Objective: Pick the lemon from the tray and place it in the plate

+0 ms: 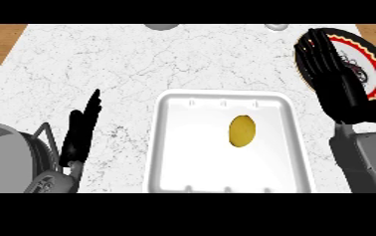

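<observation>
A yellow lemon (pixel 242 131) lies in the right half of a white tray (pixel 169 145) at the lower middle of the counter. A plate (pixel 360 48) with a red, black and yellow rim sits at the far right, partly cut off by the view's edge. My right hand (pixel 332 75) hovers over the plate's left part with fingers straight and spread, open, well up and right of the lemon. My left hand (pixel 79 130) rests open at the lower left, fingers straight and pointing up, away from the tray.
The white marble counter (pixel 147 60) ends in a wooden strip (pixel 9 38) at the upper left. Two grey round shapes (pixel 160 26) (pixel 276 26) sit at the far edge. A grey metallic object (pixel 15 155) shows at the lower left.
</observation>
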`<action>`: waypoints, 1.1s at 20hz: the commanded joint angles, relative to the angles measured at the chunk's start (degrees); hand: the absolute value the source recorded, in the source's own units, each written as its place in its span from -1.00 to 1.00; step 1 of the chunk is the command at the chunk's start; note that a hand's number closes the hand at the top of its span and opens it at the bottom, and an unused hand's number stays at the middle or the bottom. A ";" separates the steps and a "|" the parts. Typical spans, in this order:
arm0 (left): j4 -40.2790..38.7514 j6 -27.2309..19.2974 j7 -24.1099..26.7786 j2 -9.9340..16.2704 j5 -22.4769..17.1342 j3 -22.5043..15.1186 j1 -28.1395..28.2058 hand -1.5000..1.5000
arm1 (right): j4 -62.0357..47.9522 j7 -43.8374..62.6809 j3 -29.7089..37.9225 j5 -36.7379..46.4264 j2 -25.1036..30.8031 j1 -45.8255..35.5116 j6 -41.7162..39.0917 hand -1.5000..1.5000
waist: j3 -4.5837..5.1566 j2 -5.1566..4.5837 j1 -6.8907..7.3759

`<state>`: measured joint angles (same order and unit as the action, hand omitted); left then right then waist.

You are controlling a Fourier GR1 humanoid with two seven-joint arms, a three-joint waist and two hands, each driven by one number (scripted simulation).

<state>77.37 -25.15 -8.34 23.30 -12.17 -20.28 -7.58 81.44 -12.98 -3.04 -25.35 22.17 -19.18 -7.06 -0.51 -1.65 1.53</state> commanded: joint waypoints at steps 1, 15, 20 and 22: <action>0.88 0.88 0.18 -1.00 -0.67 0.06 3.51 0.00 | 3.82 3.25 0.99 3.23 -0.32 1.45 7.19 1.00 | 0.55 1.83 -1.56; 5.17 6.73 -0.93 -3.70 -9.91 2.23 8.26 0.00 | 17.75 9.75 6.84 30.90 -3.17 22.37 55.15 -1.00 | 0.81 2.53 -4.62; 3.31 8.07 0.63 -5.21 -9.25 1.79 6.79 0.00 | 30.95 25.33 -2.38 44.81 -1.08 32.64 57.35 -1.00 | 0.89 1.88 -3.27; 6.32 9.34 -1.01 -3.92 -10.25 1.64 7.88 0.00 | 30.77 29.07 -5.20 48.56 0.72 37.15 53.54 -1.00 | 0.95 1.84 -2.73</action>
<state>83.33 -17.19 -7.72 19.58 -21.52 -17.73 -0.81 107.14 7.38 -3.05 15.15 21.35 11.89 47.24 0.10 0.68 -2.22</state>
